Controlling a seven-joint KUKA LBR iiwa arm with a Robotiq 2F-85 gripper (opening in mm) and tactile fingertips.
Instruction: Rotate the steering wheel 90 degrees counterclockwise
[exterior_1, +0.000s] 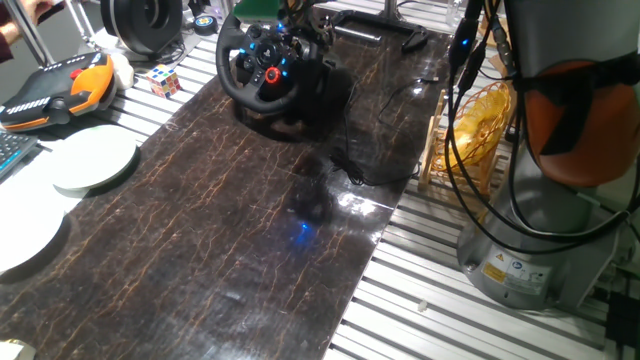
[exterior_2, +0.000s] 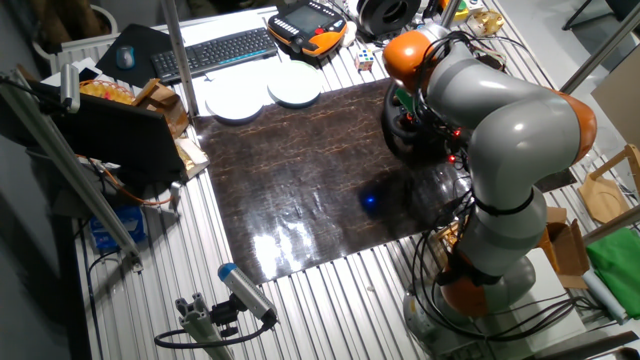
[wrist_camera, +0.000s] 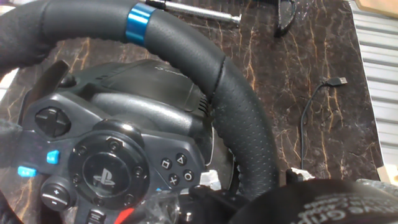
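Wheel (wrist_camera: 236, 137) rim black, stitched, with blue band near top.

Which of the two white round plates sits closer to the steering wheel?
The smaller white plate, farther up the table near the Rubik's cube; the other plate lies farther from the steering wheel.

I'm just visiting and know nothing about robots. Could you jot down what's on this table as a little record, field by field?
surface: dark marbled mat on a slatted metal table
main object: steering wheel, black, hub buttons lit red and blue
wheel marker: blue band on the rim
arm: grey and orange, bent over the wheel
gripper: close at the wheel, open or shut cannot be told
nearby: two white plates, Rubik's cube, loose USB cable
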